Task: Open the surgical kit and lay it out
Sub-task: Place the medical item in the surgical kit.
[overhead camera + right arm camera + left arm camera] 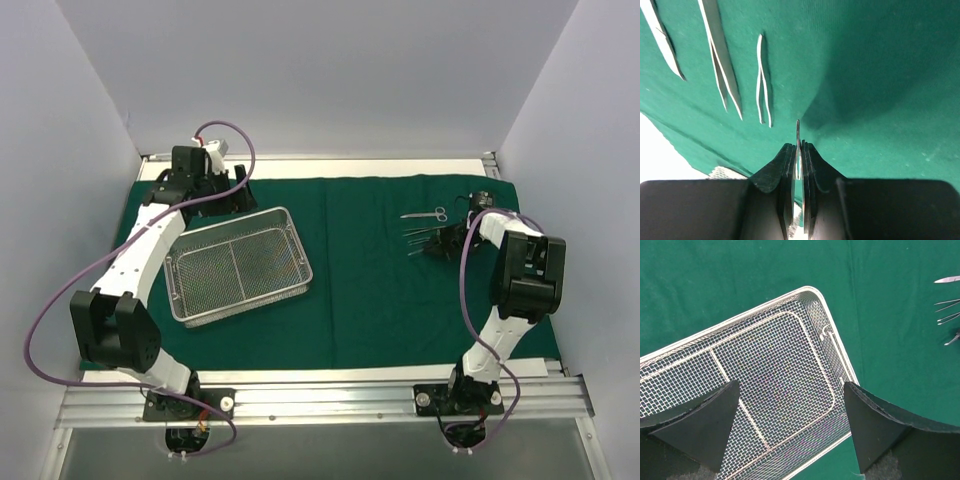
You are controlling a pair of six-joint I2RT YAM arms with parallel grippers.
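Drape (pixel 380 300), flat, green (white walls (pixel 320 70))

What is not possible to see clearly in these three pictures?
Right wrist view: the held tool in the shut right pincer shows only a thin tip; the fingers hide the rest, so its kind is unclear.
Top view: the laid-out tools are too small to count.
Left wrist view: the tray is cut off by the edges and partly covered by the open left pincer.
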